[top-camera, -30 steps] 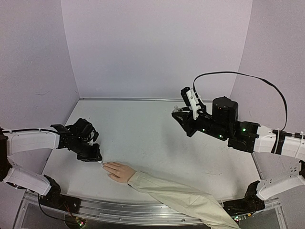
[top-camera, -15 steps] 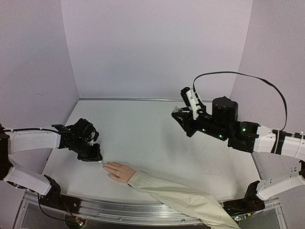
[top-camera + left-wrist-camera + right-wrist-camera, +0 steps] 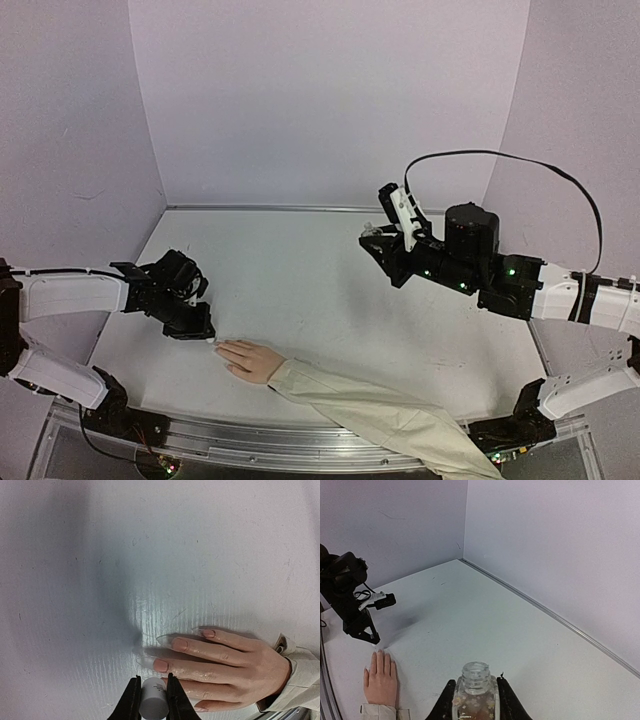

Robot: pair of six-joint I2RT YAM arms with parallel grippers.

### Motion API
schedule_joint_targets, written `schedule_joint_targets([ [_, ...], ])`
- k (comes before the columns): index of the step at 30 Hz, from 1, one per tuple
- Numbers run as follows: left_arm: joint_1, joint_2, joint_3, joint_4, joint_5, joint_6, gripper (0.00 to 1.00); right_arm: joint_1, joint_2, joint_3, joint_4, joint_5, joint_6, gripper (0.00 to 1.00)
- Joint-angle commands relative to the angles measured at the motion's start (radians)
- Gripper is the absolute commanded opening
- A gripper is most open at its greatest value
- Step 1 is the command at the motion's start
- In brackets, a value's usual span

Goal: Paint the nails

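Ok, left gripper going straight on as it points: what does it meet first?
Probably the nails of the mannequin hand, just beyond the white cap the left gripper holds; depth unclear.

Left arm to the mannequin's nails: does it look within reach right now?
Likely yes: the left fingers, shut on a white cap, sit right beside the nails, with nothing between them.

You're working in a robotics lab test cell: a bare white tabletop boxed in by plain pale partition walls at 9, 12 and 3 o'clock, an aluminium rail along 6 o'clock, and a mannequin hand lying just inside it.
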Motion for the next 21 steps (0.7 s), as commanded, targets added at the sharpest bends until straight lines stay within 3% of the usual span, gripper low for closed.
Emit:
schedule_joint_targets([
  [1,0.006,-0.009,-0.006,0.021,-0.024,0.011,0.0,0.0,0.002,0.049,0.057,-0.003,0.013,0.0],
  [21,0.006,-0.006,0.024,0.001,-0.09,0.033,0.0,0.0,0.005,0.06,0.058,-0.006,0.012,0.0],
])
